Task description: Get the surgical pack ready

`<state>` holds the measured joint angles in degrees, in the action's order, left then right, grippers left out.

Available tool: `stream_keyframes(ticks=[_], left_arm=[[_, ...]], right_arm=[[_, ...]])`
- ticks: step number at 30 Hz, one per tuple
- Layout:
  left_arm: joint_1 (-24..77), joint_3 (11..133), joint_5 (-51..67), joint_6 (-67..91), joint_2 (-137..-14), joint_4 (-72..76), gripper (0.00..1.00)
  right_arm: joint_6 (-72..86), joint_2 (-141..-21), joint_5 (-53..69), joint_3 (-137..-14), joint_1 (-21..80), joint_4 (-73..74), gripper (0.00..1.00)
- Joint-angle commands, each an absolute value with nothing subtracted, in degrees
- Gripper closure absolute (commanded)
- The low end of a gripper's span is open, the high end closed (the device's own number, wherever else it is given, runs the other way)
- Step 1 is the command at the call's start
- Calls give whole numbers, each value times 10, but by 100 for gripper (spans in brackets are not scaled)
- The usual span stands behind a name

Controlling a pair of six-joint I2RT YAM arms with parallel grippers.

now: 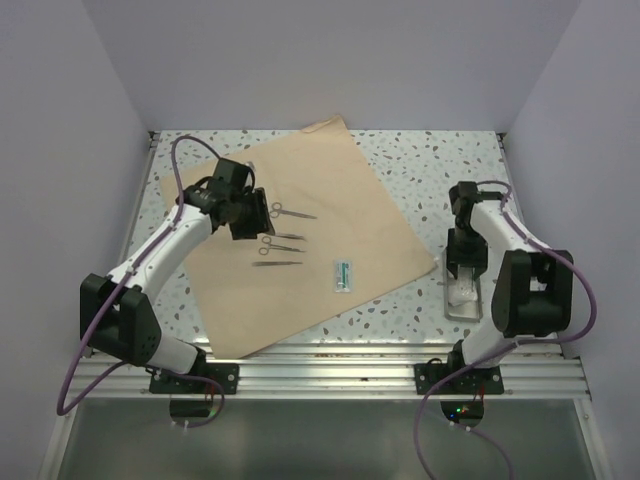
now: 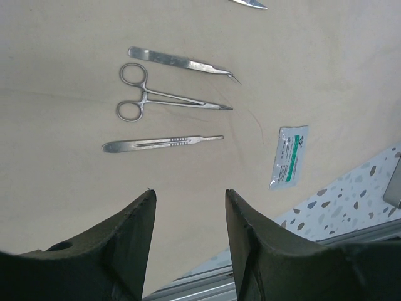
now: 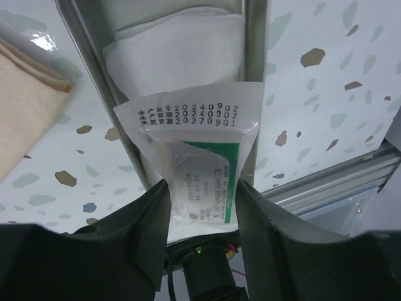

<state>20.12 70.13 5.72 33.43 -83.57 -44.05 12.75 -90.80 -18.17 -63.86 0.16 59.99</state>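
Right gripper (image 3: 200, 188) flanks a sealed packet (image 3: 188, 125) over the tray (image 3: 88, 69); whether it pinches it is unclear. Left gripper (image 2: 190, 200) hangs open above the tan wrapping sheet (image 1: 335, 165), spread flat on the table (image 1: 450, 165)

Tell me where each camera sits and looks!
Top: high behind the robot, looking down at the table; left arm and right arm show.
Left wrist: on the left arm, facing tools on the brown paper; its fingers show.
Right wrist: on the right arm, facing a packet over the tray; its fingers show.
Shared: top and left wrist both see paper and tools.
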Motion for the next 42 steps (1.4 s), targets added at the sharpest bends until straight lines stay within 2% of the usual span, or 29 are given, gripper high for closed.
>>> stream_keyframes(ticks=[1, 7, 8, 9, 10, 13, 17, 23, 30, 37, 42], left_arm=[[190, 700, 65, 316, -821, -415, 48], [185, 695, 69, 323, -825, -415, 48], [185, 693, 69, 323, -826, -415, 48], [185, 693, 72, 324, -826, -413, 48], [185, 692, 73, 325, -828, -412, 48], [185, 694, 68, 323, -833, -417, 48], [182, 696, 56, 318, -839, -421, 48], [178, 717, 47, 320, -855, -441, 48], [178, 716, 30, 331, -842, -457, 47], [178, 696, 29, 334, -823, -454, 47], [178, 693, 26, 330, -816, -454, 47]], right_arm=[[99, -941, -149, -649, 2, 596, 51], [98, -993, -136, -649, 2, 592, 45], [100, -998, -141, -654, 2, 596, 42], [109, -1001, -150, -656, 2, 599, 33], [113, -998, -168, -661, 2, 606, 30], [123, -980, -202, -691, 2, 626, 25], [127, -957, -192, -750, 58, 662, 26], [277, -973, -109, -815, 224, 636, 25], [441, -1090, -99, -881, 384, 571, 27], [477, -1174, -98, -931, 416, 581, 32], [470, -1188, -98, -937, 424, 577, 33]])
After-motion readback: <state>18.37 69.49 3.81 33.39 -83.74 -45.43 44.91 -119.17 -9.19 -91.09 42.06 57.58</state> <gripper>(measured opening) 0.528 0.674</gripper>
